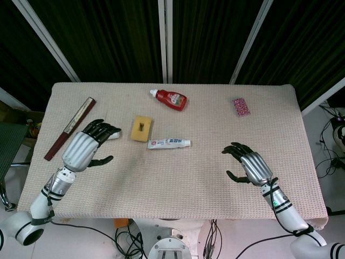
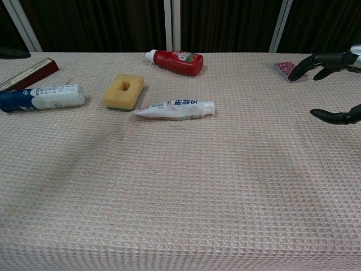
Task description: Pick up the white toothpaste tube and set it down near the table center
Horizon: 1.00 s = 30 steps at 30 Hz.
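Left hand (image 1: 86, 144) hovering over the left part of the surface (image 1: 178, 183), fingers spread, holding nothing. Fingertips lying over a blue-and-white bottle (image 2: 39, 97), mostly hidden from the head view, plain in the chest view, lying on its side. Not touching it. Left hand itself out of the chest view but for one dark fingertip at the left edge.

Right hand (image 1: 249, 163) low over the right part of the surface, fingers apart and slightly curled, empty. Only dark fingertips (image 2: 330, 61) visible at the right edge of the chest view.

White toothpaste tube (image 1: 169, 143) lying flat near the middle, a bit left of center, cap pointing right, crimped end left. Between both hands, untouched, well apart from the right hand, nearer the left.

Yellow sponge (image 1: 142, 128) with a slot in its top just beside the tube, up and left. Red squeeze bottle (image 1: 170, 99) with white cap on its side at the far edge, behind the sponge. Small pink patterned packet (image 1: 242, 106) at far right. Dark red long flat box (image 1: 70, 128) lying diagonally at far left, beside the left hand.
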Each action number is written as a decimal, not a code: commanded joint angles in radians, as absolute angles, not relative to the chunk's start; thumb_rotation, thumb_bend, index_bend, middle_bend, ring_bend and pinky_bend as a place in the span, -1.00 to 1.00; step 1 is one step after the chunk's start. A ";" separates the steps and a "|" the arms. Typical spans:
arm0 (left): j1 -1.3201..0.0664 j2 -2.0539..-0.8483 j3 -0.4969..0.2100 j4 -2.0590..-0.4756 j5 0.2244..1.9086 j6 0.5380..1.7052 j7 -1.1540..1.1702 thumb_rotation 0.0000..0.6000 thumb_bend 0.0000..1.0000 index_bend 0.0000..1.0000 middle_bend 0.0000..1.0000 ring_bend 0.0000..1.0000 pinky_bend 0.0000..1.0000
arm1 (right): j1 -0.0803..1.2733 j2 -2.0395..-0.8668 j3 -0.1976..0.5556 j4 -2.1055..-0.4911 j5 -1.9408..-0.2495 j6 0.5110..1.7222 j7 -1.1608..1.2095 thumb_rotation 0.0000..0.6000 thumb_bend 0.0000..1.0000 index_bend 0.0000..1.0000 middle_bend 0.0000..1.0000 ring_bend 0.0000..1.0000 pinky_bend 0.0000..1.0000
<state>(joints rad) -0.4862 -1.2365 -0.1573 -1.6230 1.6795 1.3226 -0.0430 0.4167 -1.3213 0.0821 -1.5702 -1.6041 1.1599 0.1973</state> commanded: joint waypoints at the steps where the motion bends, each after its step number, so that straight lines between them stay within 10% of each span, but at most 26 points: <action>1: -0.505 -1.249 -0.170 -1.604 1.645 1.294 -0.060 1.00 -0.71 -0.57 -0.46 -0.58 -0.66 | 0.424 -1.333 0.084 -1.560 -1.595 1.154 0.196 1.00 -0.38 -0.45 -0.52 -0.81 -0.57; 19: -0.633 -1.419 -0.204 -1.538 1.305 1.018 0.119 1.00 -0.71 -0.56 -0.46 -0.58 -0.65 | 0.193 -1.083 0.068 -1.580 -1.544 1.492 0.362 1.00 -0.38 -0.46 -0.51 -0.81 -0.57; 30: -0.857 -1.667 -0.280 -1.438 1.106 0.880 0.431 1.00 -0.70 -0.53 -0.46 -0.58 -0.65 | 0.208 -1.055 0.080 -1.635 -1.577 1.484 0.322 1.00 -0.38 -0.46 -0.51 -0.81 -0.57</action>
